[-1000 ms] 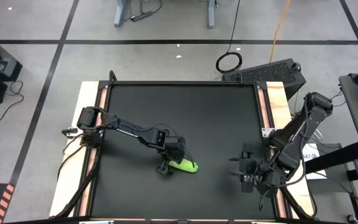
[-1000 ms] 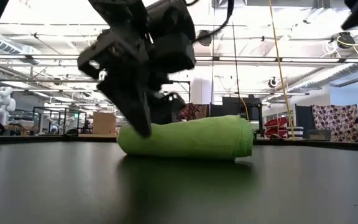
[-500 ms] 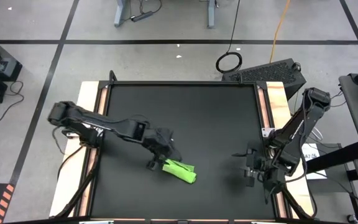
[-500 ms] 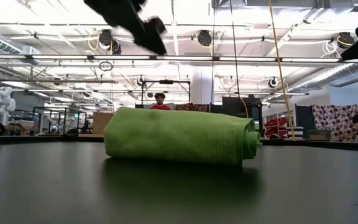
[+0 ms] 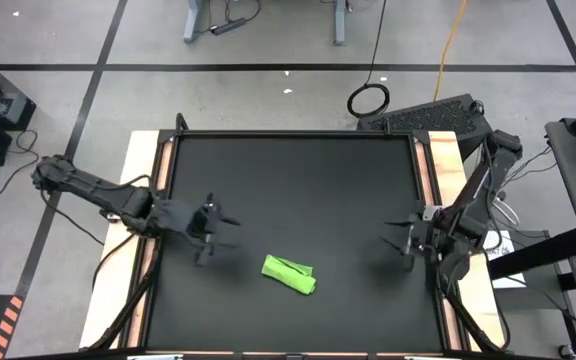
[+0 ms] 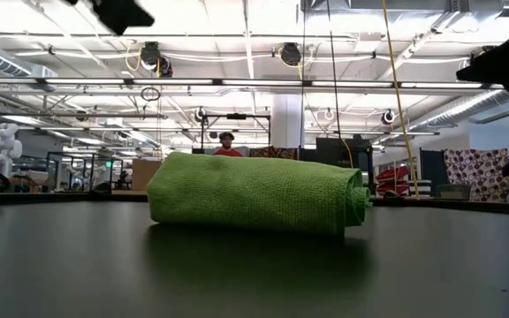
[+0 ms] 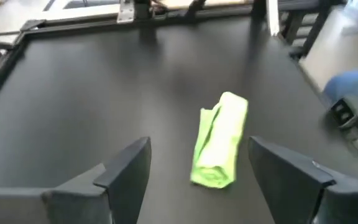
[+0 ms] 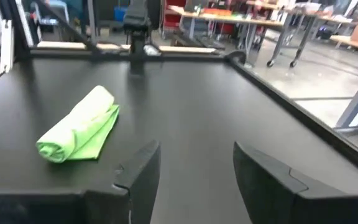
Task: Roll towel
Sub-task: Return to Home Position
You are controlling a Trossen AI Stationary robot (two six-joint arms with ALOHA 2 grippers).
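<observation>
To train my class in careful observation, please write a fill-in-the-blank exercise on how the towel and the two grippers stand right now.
1. The towel lies ___ into a cylinder on the black table.
2. The left gripper and the right gripper are both ___, not shut.
3. The towel is held by ___ gripper.
Missing words: rolled; open; neither.

Left gripper point(image 5: 218, 224) and right gripper point(image 5: 400, 241) point toward each other — both with fingers spread apart.

The lime-green towel point(image 5: 289, 275) lies rolled into a short cylinder, slanted on the black table.
</observation>
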